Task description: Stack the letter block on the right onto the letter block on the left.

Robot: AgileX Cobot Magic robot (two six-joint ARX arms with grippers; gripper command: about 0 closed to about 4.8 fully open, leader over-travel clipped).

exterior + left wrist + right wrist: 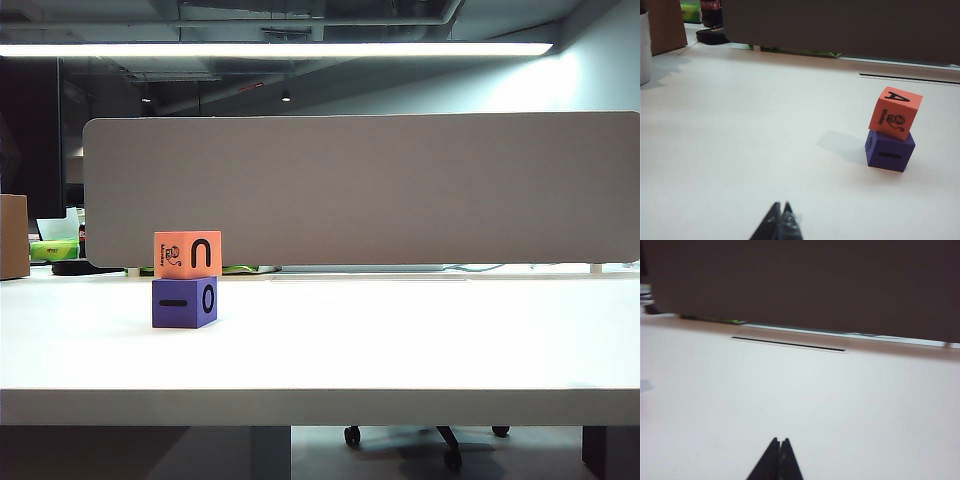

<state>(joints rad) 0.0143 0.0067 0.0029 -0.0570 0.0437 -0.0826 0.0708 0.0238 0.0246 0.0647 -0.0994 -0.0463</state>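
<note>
Stack: orange block [187, 254] atop purple block [184, 302] | left end effector [780, 214] closed | right end effector [779, 445] closed, blurred

You see a grey divider panel [360, 188] behind the white table [400, 340], a cardboard box [13, 236] at far left.

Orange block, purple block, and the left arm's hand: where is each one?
orange block [187, 254], exterior view, its front face.
purple block [184, 302], exterior view, its front face.
left hand [781, 215], left wrist view, its closed fingertips.
</note>
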